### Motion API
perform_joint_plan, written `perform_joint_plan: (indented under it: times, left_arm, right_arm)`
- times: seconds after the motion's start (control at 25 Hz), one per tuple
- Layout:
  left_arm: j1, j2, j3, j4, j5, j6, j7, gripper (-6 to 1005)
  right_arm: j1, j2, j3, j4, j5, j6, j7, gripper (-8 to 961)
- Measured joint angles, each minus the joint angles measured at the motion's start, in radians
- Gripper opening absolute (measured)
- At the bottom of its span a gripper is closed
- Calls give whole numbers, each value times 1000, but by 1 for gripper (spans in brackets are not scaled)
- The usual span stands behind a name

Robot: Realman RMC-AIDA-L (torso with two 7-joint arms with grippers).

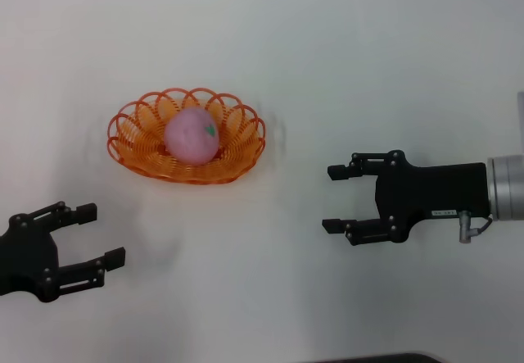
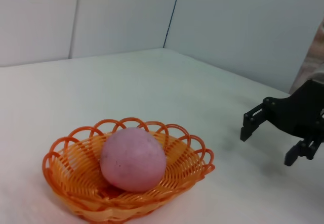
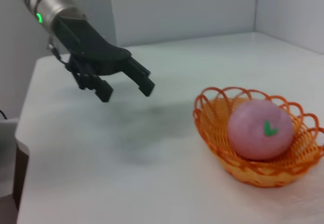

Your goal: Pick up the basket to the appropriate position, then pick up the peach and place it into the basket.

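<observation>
The orange wire basket (image 1: 131, 152) stands on the white table left of centre. The pink peach (image 1: 191, 136) with its green mark lies inside it. Both show in the left wrist view, basket (image 2: 76, 193) and peach (image 2: 132, 159), and in the right wrist view, basket (image 3: 212, 133) and peach (image 3: 259, 129). My left gripper (image 1: 100, 233) is open and empty, near the table's front left, below the basket. My right gripper (image 1: 334, 198) is open and empty, to the right of the basket and apart from it.
The white table (image 1: 327, 68) has walls behind it in the wrist views. The table's edge (image 3: 23, 133) shows in the right wrist view. The left gripper (image 3: 126, 85) shows in the right wrist view, the right gripper (image 2: 268, 143) in the left wrist view.
</observation>
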Motion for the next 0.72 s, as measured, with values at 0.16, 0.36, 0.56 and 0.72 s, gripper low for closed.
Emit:
perform_joint_plan:
  times: [0.16,0.36,0.56,0.72]
  left_arm:
    - [-3,0,3,-7,0,-8,1,839]
    - [-5,1,4,-7,0,-9,1,839]
    - [-7,1,4,-7,0,-10,1,839]
    - [-7,1,3,-7,0,-10,1,839]
  right_arm:
    - [5,0,-1,5,0,16,0,798]
    - [9,2,-2,5,0,18,-1,797]
    - [9,2,-2,6,0,19,-1,797]
    - [11,2,-2,6,0,20,-1,798]
